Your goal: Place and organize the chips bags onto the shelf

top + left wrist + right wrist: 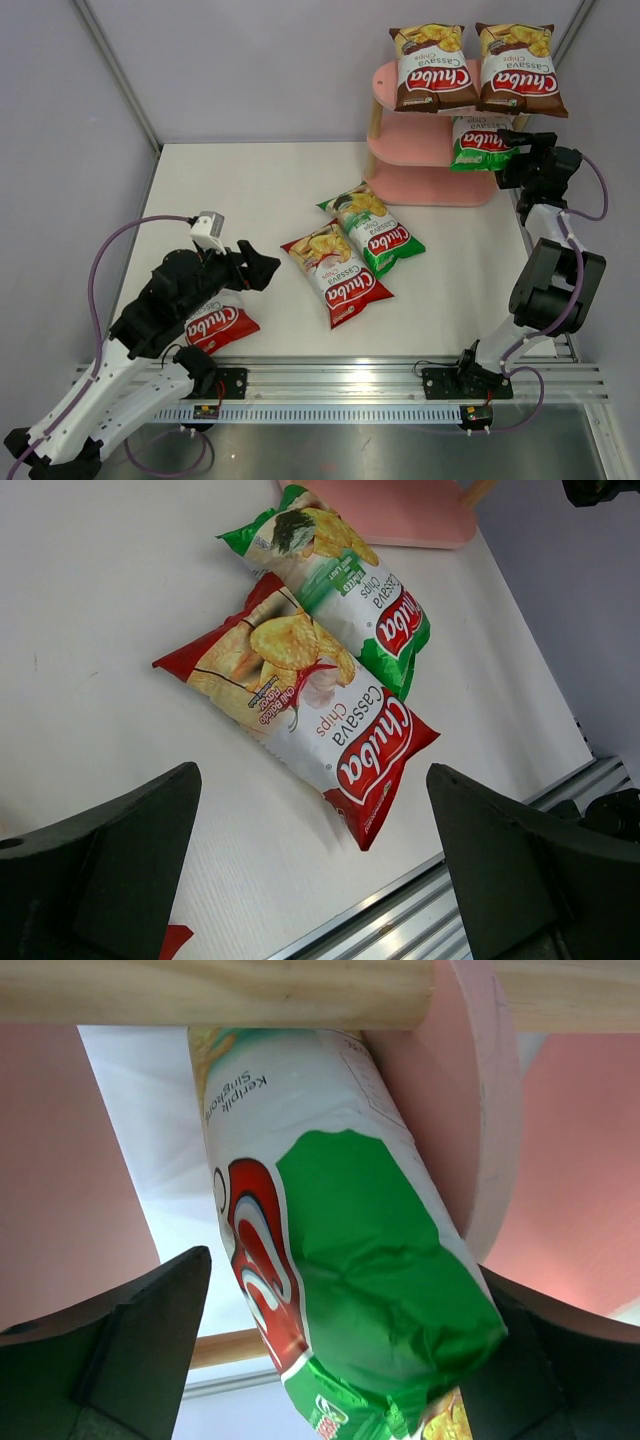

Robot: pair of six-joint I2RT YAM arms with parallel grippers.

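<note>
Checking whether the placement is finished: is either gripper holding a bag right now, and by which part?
Nothing looks gripped. The right gripper is open astride the green bag on the shelf, middle board. The left gripper is open and empty.

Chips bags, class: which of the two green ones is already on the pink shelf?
The glossy green chips bag on the pink oval shelf's middle board, far right; the other green bag lies flat on the white table.

Left arm (150, 320): white links, black joints, purple cable (108, 250), small white camera box (207, 226). Right arm (548, 285) matches. Left gripper (262, 270): matte black.
</note>
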